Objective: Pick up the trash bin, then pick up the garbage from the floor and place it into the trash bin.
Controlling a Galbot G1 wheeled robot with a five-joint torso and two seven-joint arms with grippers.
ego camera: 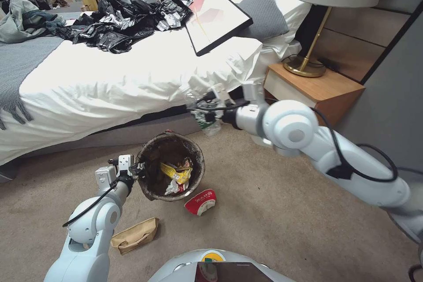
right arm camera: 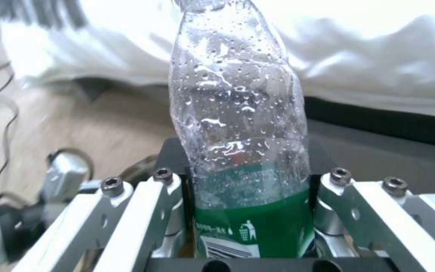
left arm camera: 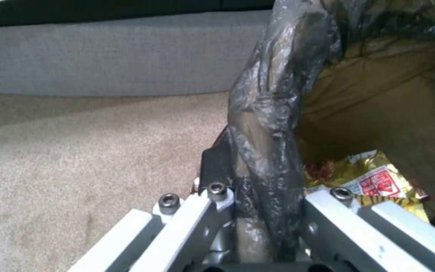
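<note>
Above the carpet, just off the bed's edge, the right claw (ego camera: 207,112) grips a clear bottle (right arm camera: 238,124) across its green label, both fingers pressed flat on the band. The bottle hangs beyond the far rim of the bin (ego camera: 171,165), a little higher than it and not yet over the opening. Its wall looks crumpled and beaded with droplets, so I judge it light, thin and springy, likely to dent under squeeze and perhaps slick where wet; the labelled waist seems the firmest place to hold, as the claw does.

The left claw (ego camera: 132,169) is clamped on the bin's left rim, pinching the folded dark liner (left arm camera: 270,124) against the wall. The bin is tipped with its mouth toward the head camera, and a yellow wrapper (ego camera: 176,172) with a red-and-white packet lies inside. Held by one edge, a light plastic bucket will probably swing or twist, and the liner film may slide on the wall, so the pinch should take in the stiff rim, not film alone.

On the floor, a red-and-white paper cup (ego camera: 200,202) lies just beside the bin, and a brown paper bag (ego camera: 134,235) sits near the left arm. Both look soft; a raised fold or edge would give the best purchase.
</note>
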